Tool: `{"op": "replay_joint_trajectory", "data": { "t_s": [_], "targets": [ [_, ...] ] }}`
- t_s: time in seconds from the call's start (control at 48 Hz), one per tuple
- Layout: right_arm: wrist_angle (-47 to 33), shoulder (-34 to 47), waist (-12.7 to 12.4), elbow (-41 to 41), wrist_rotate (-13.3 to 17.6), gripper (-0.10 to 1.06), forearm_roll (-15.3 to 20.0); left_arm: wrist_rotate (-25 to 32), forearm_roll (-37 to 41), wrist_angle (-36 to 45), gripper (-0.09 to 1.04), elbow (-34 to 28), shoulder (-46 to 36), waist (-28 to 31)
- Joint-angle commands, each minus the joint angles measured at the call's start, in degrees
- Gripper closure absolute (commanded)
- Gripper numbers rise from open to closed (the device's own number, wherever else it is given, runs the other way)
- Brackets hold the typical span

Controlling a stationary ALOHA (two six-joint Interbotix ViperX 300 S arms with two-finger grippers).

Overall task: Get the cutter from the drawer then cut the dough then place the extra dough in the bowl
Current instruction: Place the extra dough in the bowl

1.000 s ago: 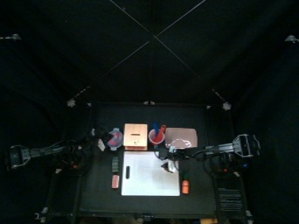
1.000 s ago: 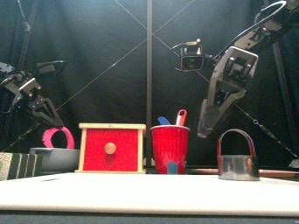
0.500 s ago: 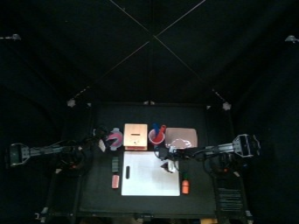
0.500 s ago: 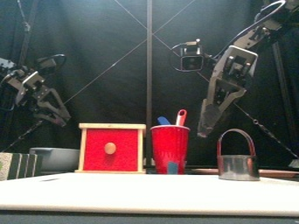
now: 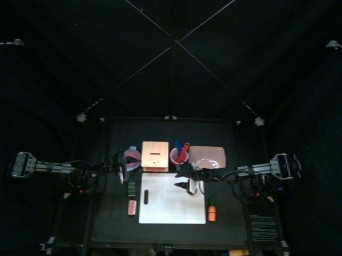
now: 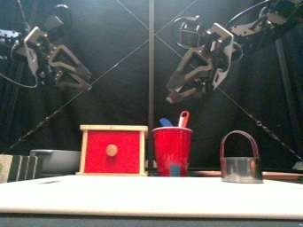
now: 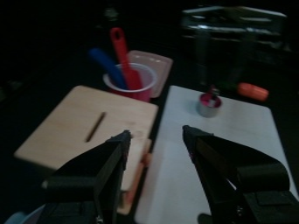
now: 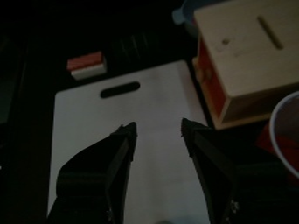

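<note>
The round metal cutter (image 6: 240,160) (image 7: 208,107) stands upright on the white cutting board (image 6: 142,197) (image 8: 122,131), wire handle up. The blue-grey bowl (image 6: 55,160) (image 5: 130,158) sits left of the wooden box (image 6: 113,150) (image 5: 158,155); something pink shows in it from above. My left gripper (image 6: 73,82) (image 7: 156,134) hangs high above the table's left side, open and empty. My right gripper (image 6: 178,90) (image 8: 158,126) is also raised, above the board, open and empty. No dough shows on the board.
A red cup (image 6: 173,151) holding a blue and a red knife stands right of the box, with the pink tray (image 5: 211,157) to the right of it. Small red-orange toys lie off the board's left (image 5: 132,207) and right (image 5: 211,213) edges.
One second ago my left gripper held a pink dough ring just above the bowl; the ring has left its jaws, and the arm has risen and swung towards the table's middle. The right gripper has lifted too.
</note>
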Motion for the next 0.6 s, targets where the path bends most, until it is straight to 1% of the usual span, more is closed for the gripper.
{"op": "replay_joint_trajectory", "data": {
  "t_s": [0.021,0.083,0.125,0.188,0.333,0.5,0.604],
  "targets": [
    [-9.67,-1.67,0.18,1.85,0.0,0.15,0.0,-0.35,5.8,-2.55,0.07,-1.14,1.14,-1.23],
    [-13.89,-1.58,0.26,2.9,0.0,0.15,0.09,-0.7,9.14,-3.52,0.07,-0.7,1.58,-1.58],
    [-16.44,-1.58,0.35,3.52,0.0,0.15,0.09,-0.79,10.02,-4.13,0.07,-0.53,1.58,-1.67],
    [-18.11,-1.58,0.35,3.96,0.0,0.15,-0.09,-1.32,10.28,-5.8,0.08,-0.26,1.58,-2.11],
    [-18.19,-0.62,-0.09,3.96,0.0,0.15,-0.09,-2.29,10.28,-9.93,0.08,1.76,1.58,-2.37],
    [-18.19,2.02,-0.88,4.04,0.0,0.15,0.18,-2.46,10.28,-11.95,0.08,5.1,1.58,-2.37],
    [-18.19,3.96,-1.14,3.87,0.0,0.15,0.44,-2.46,10.2,-13.1,0.08,6.15,1.58,-2.37]
  ]
}}
